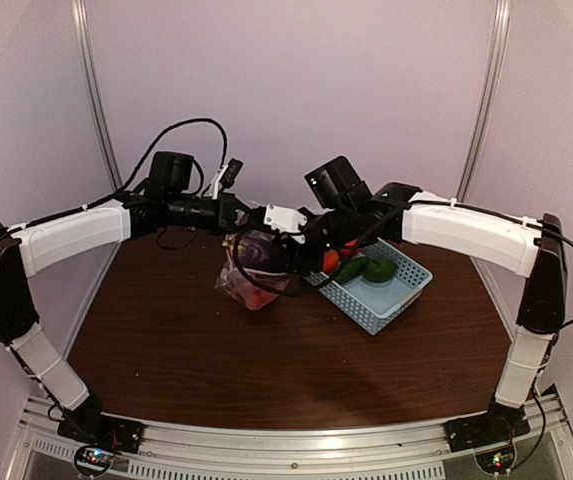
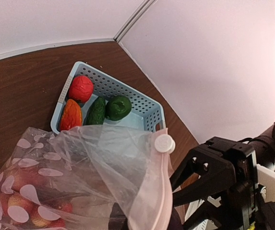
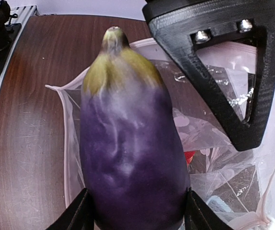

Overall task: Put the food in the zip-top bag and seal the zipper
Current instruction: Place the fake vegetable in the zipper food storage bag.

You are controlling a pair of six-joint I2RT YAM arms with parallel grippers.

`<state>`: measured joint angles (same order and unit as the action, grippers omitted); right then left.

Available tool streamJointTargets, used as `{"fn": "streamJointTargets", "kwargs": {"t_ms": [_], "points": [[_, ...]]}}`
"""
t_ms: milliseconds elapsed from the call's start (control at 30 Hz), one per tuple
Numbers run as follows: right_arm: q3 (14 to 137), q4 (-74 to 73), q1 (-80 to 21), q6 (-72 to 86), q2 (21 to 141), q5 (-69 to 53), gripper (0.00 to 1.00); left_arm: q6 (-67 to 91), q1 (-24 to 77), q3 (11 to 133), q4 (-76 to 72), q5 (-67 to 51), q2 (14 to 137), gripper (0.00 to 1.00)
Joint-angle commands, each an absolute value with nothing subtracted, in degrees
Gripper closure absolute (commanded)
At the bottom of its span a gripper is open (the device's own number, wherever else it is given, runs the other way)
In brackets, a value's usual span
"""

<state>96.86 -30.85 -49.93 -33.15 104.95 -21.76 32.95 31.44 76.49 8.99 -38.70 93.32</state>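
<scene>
The clear spotted zip-top bag (image 2: 55,167) hangs open, with red food (image 2: 36,211) in its bottom. My left gripper (image 1: 234,220) is shut on the bag's mouth edge, where the pale zipper (image 2: 159,191) and its white slider (image 2: 165,143) show. Its black finger (image 3: 233,72) sits at the bag's rim. My right gripper (image 3: 135,213) is shut on the dark purple eggplant (image 3: 127,143), stem pointing away, right over the bag's mouth (image 3: 209,139). In the top view the eggplant (image 1: 258,250) hangs above the bag (image 1: 251,288).
A light blue slotted basket (image 2: 149,108) stands just right of the bag. It holds a red strawberry (image 2: 81,87), an orange-red piece (image 2: 71,115), a green cucumber (image 2: 97,111) and a green pepper (image 2: 118,107). Both arms meet over the table's (image 1: 266,370) far middle.
</scene>
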Motion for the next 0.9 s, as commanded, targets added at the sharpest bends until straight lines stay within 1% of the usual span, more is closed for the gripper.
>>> {"fn": "streamJointTargets", "kwargs": {"t_ms": [0, 100, 133, 200, 267, 333, 500, 567, 633, 733, 867], "points": [[100.2, -36.4, -51.9, -28.9, 105.8, -7.7, 0.62, 33.1, 31.0, 75.8, 6.2, -37.6, 91.0, 1.0], [105.6, -42.3, -52.0, -24.7, 108.3, -3.4, 0.61, 32.4, 31.0, 75.8, 7.2, -35.4, 90.6, 1.0], [106.8, -43.7, -52.0, -23.6, 108.8, -2.1, 0.59, 32.0, 31.0, 75.9, 7.6, -34.8, 90.5, 1.0], [108.1, -45.6, -52.0, -23.4, 109.1, -1.7, 0.48, 31.7, 31.0, 75.9, 8.0, -34.1, 90.5, 1.0], [107.0, -44.8, -52.0, -23.8, 107.6, -3.3, 0.39, 31.6, 31.0, 75.9, 8.1, -34.0, 90.7, 1.0], [105.9, -43.2, -52.0, -23.2, 105.5, -6.1, 0.33, 31.8, 31.0, 75.8, 8.0, -34.2, 91.1, 1.0], [108.0, -46.0, -52.1, -22.0, 103.2, -16.8, 0.27, 31.9, 31.0, 75.7, 8.1, -34.0, 91.6, 1.0], [107.8, -47.6, -52.0, -25.5, 101.9, -21.9, 0.26, 32.0, 31.0, 75.7, 8.1, -34.2, 91.9, 1.0], [107.6, -50.6, -52.1, -31.7, 101.0, -24.5, 0.28, 32.0, 31.0, 75.8, 8.1, -34.4, 92.1, 1.0], [108.1, -53.4, -52.2, -39.6, 100.9, -22.7, 0.33, 32.2, 31.0, 75.8, 8.0, -35.1, 92.5, 1.0], [109.4, -54.8, -52.8, -46.2, 103.2, -19.5, 0.34, 32.7, 31.0, 75.8, 7.7, -36.3, 93.1, 1.0]]}}
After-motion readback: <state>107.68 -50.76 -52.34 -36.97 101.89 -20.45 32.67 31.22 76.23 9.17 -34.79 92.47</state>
